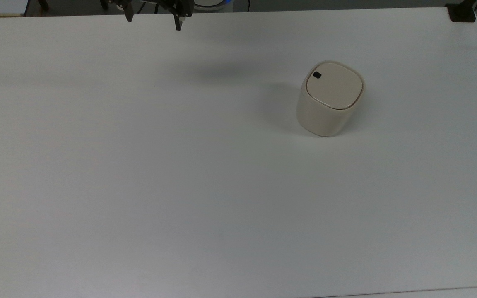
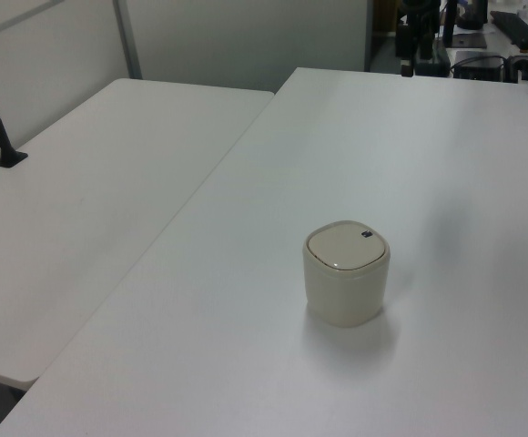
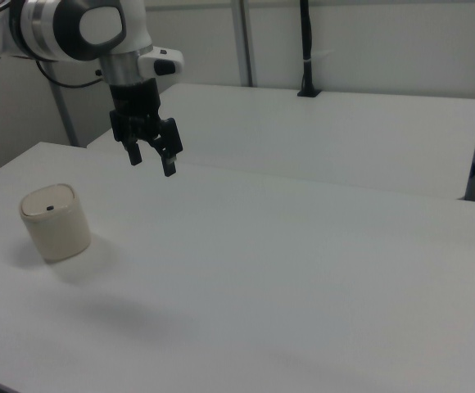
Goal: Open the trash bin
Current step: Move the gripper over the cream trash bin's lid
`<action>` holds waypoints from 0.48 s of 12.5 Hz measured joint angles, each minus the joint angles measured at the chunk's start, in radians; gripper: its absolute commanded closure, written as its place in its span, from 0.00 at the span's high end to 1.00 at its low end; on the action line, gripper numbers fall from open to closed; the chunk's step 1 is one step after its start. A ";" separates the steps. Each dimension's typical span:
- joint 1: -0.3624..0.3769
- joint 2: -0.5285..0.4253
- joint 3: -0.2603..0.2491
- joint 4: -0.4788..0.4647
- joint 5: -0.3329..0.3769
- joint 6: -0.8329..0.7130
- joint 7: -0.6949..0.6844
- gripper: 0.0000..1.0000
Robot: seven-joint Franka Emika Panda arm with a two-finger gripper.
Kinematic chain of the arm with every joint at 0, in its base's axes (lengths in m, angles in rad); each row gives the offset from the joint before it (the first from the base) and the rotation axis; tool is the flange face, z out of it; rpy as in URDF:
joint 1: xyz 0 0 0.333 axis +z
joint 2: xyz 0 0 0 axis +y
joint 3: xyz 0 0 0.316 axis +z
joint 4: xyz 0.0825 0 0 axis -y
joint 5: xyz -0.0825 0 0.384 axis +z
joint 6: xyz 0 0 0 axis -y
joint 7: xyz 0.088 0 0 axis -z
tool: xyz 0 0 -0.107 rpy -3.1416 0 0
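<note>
Top view is giving you the small cream-beige plastic trash bin [image 1: 330, 99], rounded-square in shape, sitting upright on the wide white table [image 1: 139, 186], toward the top view's right and nearer the far edge than the near one. Its flat lid [image 1: 334, 85] is lying closed and flush on the body, and the small black button [image 1: 316, 75] is showing at the lid corner facing the top view's upper left. Nothing is touching the bin; you are looking at bare tabletop all around it.

Moving outward from the bin, you are finding the black two-finger gripper [image 1: 153, 18] well apart from it, up at the table's far edge and off toward the top view's left. Its fingers are standing spread wide with open space between them, and they are gripping nothing. In the right view the gripper [image 3: 153, 162] is hanging in the air above the table, fingers pointing down, on the end of the white and grey robot arm [image 3: 82, 29], with the bin [image 3: 55, 222] below it and toward the right view's left.

Beyond the bin in the left view, you are seeing a second white table [image 2: 82, 218] butting alongside the first, with the bin [image 2: 346, 273] well clear of the seam.
</note>
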 measured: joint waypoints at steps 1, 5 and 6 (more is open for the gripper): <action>0.000 0.000 0.000 -0.001 0.000 0.000 0.000 1.00; 0.000 0.001 -0.011 -0.001 0.000 0.000 0.000 1.00; 0.000 0.001 -0.014 -0.001 0.000 0.000 0.000 1.00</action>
